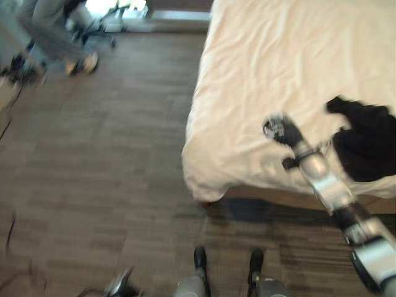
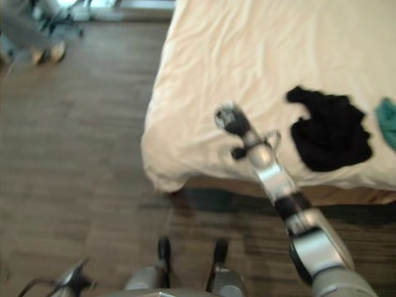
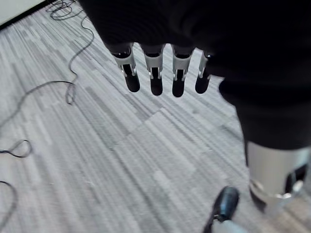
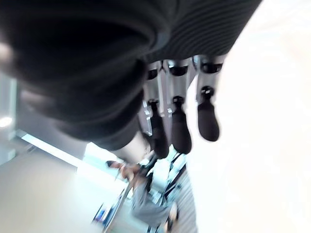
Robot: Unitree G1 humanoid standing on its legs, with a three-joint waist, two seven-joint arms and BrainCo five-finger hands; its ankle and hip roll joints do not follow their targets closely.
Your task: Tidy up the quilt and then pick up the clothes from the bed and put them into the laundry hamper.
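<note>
Camera layout, four views
Head pair: looks steeply down, sharing the bed [image 1: 260, 93] corner and floor [image 1: 99, 161]. Wrist cameras: close along each robot hand, left [image 3: 155, 73] facing floor, right [image 4: 180, 121] facing bed.

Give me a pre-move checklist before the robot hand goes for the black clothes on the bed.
1. Right robot hand over the cream quilt, empty, fingers straight: not ok, they are closing.
2. Black garment within grasp: not ok, it lies apart, to the hand's right.
3. Left robot hand free, fingers straight over the floor: ok.
4. Quilt smoothed: not ok, it is creased.
5. Teal item at the frame edge identified: cannot tell.
6. Person away from the bed: ok.
</note>
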